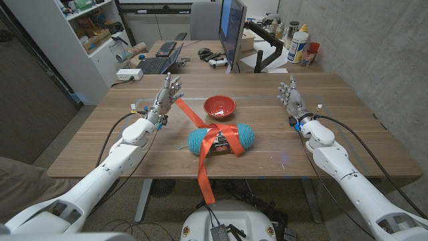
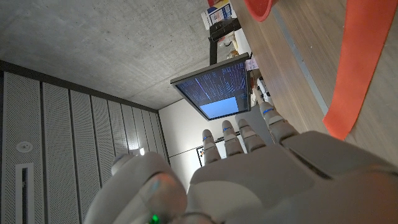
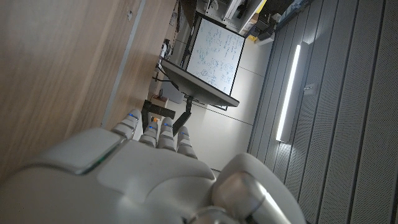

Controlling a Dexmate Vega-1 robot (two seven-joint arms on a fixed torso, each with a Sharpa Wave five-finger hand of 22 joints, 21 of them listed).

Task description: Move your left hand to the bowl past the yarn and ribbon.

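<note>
Bowl (image 2: pixel 260 9) and ribbon (image 2: pixel 354 68) cut off by frame edge.

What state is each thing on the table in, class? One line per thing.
Bowl: upright, nothing visible inside.
Yarn: lying on its side, ribbon across it.
Ribbon: unrolled, hanging over the table edge.
Left robot hand: open, holding nothing.
Right robot hand: open, holding nothing.

Wooden table (image 1: pixel 321 144), matt grain, smooth top; on it a fuzzy teal yarn (image 1: pixel 245 136) skein, soft and fibrous, wrapped by a satiny orange ribbon (image 1: pixel 204 171) with slight sheen; behind the yarn, a glossy red bowl (image 1: pixel 219 106); both hands in smooth silver-grey, metallic-looking material
</note>
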